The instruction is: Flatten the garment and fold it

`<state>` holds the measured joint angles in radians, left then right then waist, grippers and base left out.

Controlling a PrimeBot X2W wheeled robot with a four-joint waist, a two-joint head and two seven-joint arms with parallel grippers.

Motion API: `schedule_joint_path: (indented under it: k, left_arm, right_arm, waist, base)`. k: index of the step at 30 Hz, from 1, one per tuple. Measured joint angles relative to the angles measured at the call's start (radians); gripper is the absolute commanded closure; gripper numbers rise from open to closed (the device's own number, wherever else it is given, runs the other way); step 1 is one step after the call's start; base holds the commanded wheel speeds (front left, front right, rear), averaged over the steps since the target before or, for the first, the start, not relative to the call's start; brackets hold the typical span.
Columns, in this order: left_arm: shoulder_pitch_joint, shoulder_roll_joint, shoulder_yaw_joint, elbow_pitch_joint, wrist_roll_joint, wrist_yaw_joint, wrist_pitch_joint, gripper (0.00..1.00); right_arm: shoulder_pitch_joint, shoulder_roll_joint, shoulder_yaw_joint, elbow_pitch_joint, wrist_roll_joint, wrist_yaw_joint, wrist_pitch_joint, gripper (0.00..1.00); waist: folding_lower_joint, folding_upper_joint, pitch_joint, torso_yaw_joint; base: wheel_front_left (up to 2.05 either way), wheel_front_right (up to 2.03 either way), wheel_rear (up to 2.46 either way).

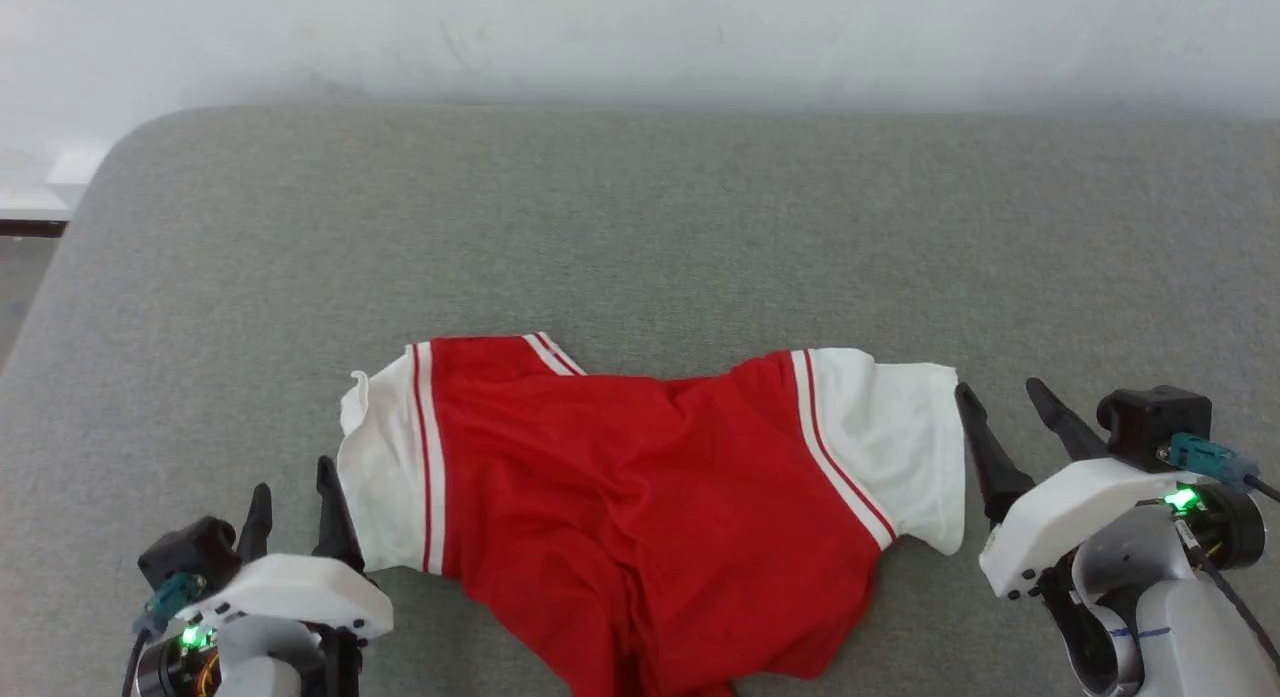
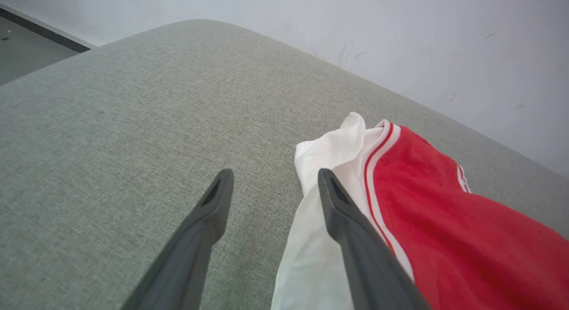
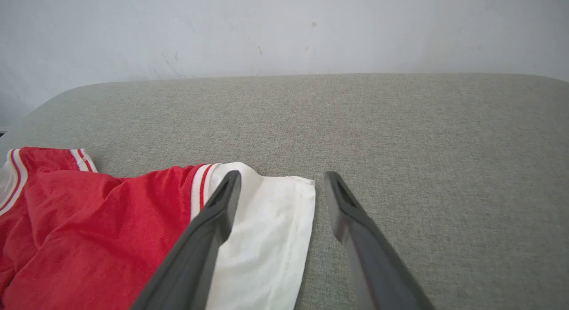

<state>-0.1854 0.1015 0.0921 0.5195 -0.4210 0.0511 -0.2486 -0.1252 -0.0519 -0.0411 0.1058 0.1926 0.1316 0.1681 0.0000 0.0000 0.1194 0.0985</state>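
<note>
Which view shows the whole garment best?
Head view: the garment lies almost whole there, both white sleeves and the wrinkled red body, its near edge cut by the frame. The left wrist view gives one sleeve and adjoining red; the right wrist view the other sleeve and part of the body.

The shirt [image 1: 640, 477] lay on the padded top [image 1: 640, 207], approx. in the middle, in the near half. The left gripper [image 1: 293, 475] stood just beside its left sleeve [image 1: 385, 467], the right gripper [image 1: 998, 386] just beside the right sleeve [image 1: 890, 447]. Behind the top was a wall [image 1: 640, 37].
</note>
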Motion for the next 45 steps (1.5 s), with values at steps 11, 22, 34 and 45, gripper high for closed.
schedule_joint_path:
  k: [11,22,34,45]
  left_arm:
    - [0.055,-0.011,-0.082,-0.137,0.092,0.003,0.043,0.0]
    - [-0.178,0.095,-0.057,0.07,0.087,0.03,0.279,0.0]
    - [-0.286,0.176,-0.062,0.176,0.08,0.084,0.504,0.0]
    - [-0.292,0.216,-0.1,0.088,0.083,0.075,0.736,1.0]
  right_arm:
    - [0.064,0.0,-0.009,-0.043,0.032,0.0,-0.001,0.0]
    - [0.049,0.0,0.014,-0.113,0.032,0.0,0.022,0.0]
    - [0.025,0.0,0.015,-0.125,0.035,0.0,0.024,0.0]
    - [-0.001,0.0,0.028,-0.122,0.007,0.0,0.068,0.0]
  waist:
    - [-0.0002,0.0,-0.052,0.045]
    - [0.0,0.0,0.017,0.001]
    - [0.0001,0.0,0.108,-0.077]
    - [0.0,0.0,0.126,-0.088]
  base:
    - [0.0,0.0,0.0]
    - [0.0,0.0,0.0]
    - [0.0,0.0,0.0]
    - [0.0,0.0,0.0]
